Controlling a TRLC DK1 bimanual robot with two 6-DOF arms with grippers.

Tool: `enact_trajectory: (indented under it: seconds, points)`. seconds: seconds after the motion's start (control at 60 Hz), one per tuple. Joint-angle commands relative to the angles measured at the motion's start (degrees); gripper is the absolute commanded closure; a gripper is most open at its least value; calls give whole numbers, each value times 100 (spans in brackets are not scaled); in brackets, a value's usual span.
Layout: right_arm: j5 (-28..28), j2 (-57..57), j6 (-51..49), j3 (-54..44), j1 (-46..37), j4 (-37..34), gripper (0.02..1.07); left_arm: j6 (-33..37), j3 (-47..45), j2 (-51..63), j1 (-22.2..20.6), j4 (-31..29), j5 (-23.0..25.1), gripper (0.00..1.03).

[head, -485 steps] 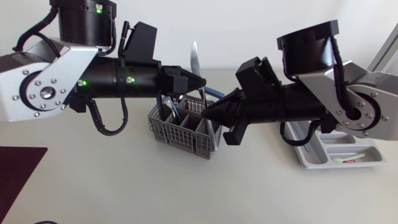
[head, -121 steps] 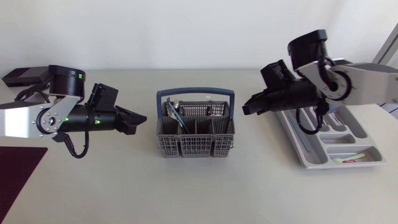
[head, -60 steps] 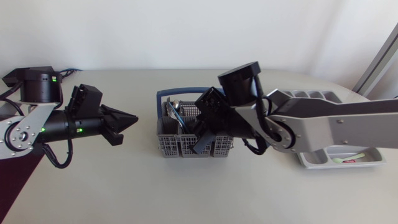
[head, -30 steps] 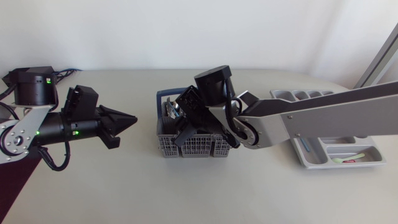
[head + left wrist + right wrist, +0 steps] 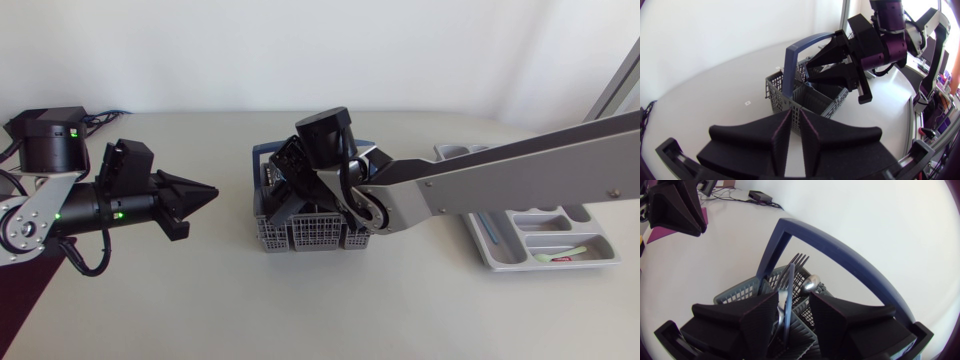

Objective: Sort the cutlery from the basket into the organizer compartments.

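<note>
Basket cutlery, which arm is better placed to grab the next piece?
Right. The right claw, open, straddles a fork standing in the basket. The left claw is shut and sits off to the basket's side, apart from it.

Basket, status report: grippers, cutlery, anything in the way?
Right gripper open, straddling a fork standing in the basket, not gripped. Left gripper shut, empty, off to the basket's side. Blue handle arches just beyond the fork.
</note>
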Motion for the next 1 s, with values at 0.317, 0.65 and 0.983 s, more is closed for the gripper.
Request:
enact_trajectory:
  seconds: [0.317,0.65,0.983]
  points:
    - [654,362,-119,-8,300,484,102,111,-255,-31,92,134,86,90]
    - [794,-324,-198,-763,528,967,102,102,-334,-154,100,125,77,90]
    - [803,-1414,-391,-1282,651,1257,102,-12,-387,-523,92,90,77,90]
